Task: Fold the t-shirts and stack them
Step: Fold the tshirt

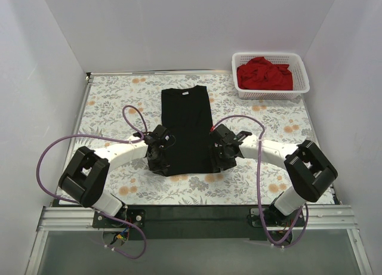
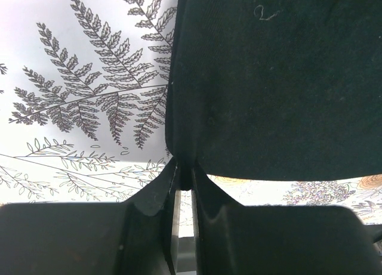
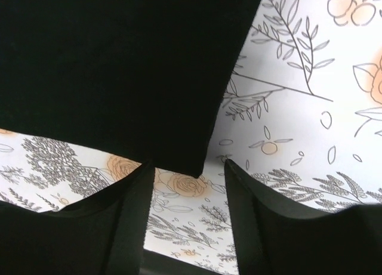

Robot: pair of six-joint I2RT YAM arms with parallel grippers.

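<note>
The black t-shirt (image 1: 186, 126) lies flat in the middle of the table, folded into a long narrow strip with the neck at the far end. My left gripper (image 1: 162, 163) is at its near left corner and is shut on that corner; in the left wrist view the jaws (image 2: 185, 170) pinch the black cloth (image 2: 268, 84). My right gripper (image 1: 218, 161) is open at the near right corner; in the right wrist view (image 3: 190, 166) the shirt's corner (image 3: 119, 66) lies just ahead of the spread fingers, not held. The red t-shirt (image 1: 264, 74) lies crumpled in the basket.
The white lattice basket (image 1: 271, 95) stands at the far right corner of the table. A floral cloth (image 1: 113, 108) covers the table. White walls close in the left, right and far sides.
</note>
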